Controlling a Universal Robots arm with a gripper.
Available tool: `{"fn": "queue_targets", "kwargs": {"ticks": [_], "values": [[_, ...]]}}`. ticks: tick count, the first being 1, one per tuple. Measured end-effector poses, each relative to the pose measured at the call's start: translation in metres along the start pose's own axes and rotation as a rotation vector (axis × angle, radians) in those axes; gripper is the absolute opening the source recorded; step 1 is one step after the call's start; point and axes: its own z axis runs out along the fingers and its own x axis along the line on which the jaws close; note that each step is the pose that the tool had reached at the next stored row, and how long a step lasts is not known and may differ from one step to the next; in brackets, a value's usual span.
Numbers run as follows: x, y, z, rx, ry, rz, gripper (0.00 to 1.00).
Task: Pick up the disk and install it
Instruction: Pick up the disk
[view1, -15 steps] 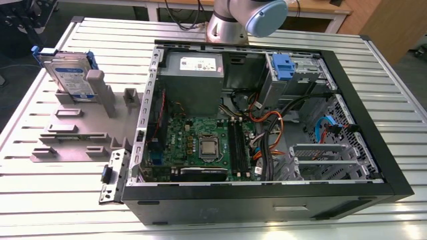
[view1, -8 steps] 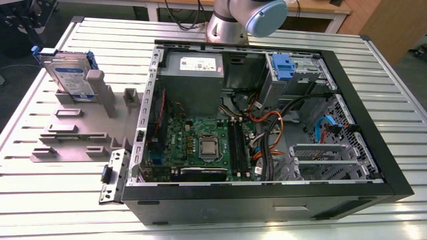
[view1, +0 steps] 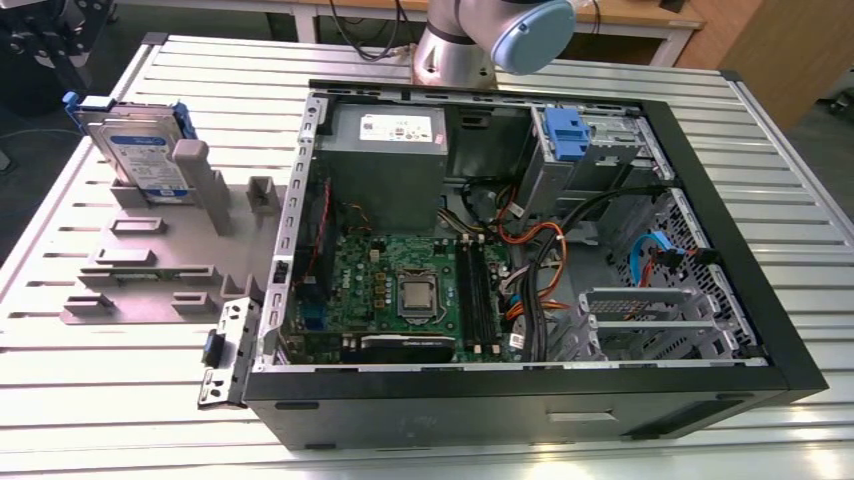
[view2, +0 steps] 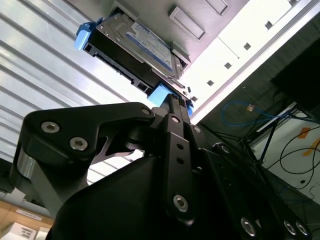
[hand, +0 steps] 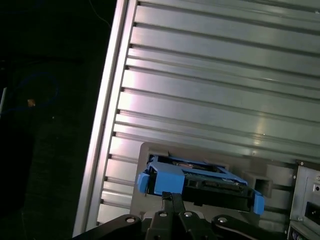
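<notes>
First wrist view: pick-up not yet done, disk (hand: 200, 181) upright in grey holder (hand: 220, 159), end effector (hand: 172, 198) pressed together and empty, pointed at the holder; a grasp needs it spread first, I'd say.

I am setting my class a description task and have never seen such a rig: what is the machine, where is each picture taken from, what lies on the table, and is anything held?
The machine is a robot arm. In the exterior view, taken by a camera off the arm, its base stands behind the open computer case on a ribbed metal table. The two wrist views come from cameras riding on the arm, looking past its black pincer. At the exterior view's left lies a grey holder. The disk, silver in a blue frame, stands upright in it. The pincer looks closed and seems to hold nothing; the disk is not yet picked up.
</notes>
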Motion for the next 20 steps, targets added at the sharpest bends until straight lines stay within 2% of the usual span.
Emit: {"fn": "queue_targets", "kwargs": {"ticks": [3,20], "values": [[0.0,0.0,0.0,0.0003,0.0009,-0.019,0.11],[0.0,0.0,0.0,0.0003,0.0009,-0.021,0.11]]}}
